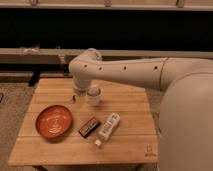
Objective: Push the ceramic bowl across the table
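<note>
Over the rear middle of the slatted light-wood worktop [127, 102], the robot's claw [93, 96] points downward at the end of a pale arm [125, 72] that reaches in from the right; whether it is wide or narrow cannot be told, and nothing shows in its hold. The ceramic bowl [54, 120], orange-red with a paler mottled inside, sits near the front-left part of the worktop, apart from the claw. Just beside the bowl on its right lies a dark-brown bar [89, 126], and next to that a white bottle [108, 126] on its side. A small dark object [74, 98] stands left of the claw. A small dark logo [148, 150] marks the front-right corner. Behind, a pale ledge [30, 52] runs below a dark wall.
</note>
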Motion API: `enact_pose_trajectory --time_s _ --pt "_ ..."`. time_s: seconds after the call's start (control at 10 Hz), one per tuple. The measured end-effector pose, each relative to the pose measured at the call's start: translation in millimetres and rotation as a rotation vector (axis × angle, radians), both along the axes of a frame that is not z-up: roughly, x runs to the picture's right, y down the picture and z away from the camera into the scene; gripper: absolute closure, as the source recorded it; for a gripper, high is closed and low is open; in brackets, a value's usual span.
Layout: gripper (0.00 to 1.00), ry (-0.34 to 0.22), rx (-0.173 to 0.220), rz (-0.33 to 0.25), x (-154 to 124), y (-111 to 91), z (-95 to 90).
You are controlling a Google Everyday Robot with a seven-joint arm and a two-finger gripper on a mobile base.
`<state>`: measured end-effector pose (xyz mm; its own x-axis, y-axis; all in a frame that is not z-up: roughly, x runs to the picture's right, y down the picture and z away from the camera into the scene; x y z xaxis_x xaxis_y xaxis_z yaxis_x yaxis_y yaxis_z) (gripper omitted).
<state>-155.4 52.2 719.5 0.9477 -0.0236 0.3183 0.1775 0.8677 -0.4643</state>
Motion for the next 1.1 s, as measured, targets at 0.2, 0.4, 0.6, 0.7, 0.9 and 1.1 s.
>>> enact_pose_trajectory --time_s 0.2,0.4,0.6,0.7,0.9,1.1 --pt "0.30 -0.033 -0.004 -0.108 -40 39 -20.2" --pt "0.30 -0.059 -0.025 -0.206 -79 73 -24.8" --pt "0.30 -0.086 -0.056 -0.304 -127 108 -10.8" --pt "0.30 -0.088 -0.066 -0.338 -142 120 1.4" --pt "0.30 -0.093 -0.087 -0.382 -162 134 25.6" --pt "0.30 -0.088 -0.095 -0.381 -164 125 46.2"
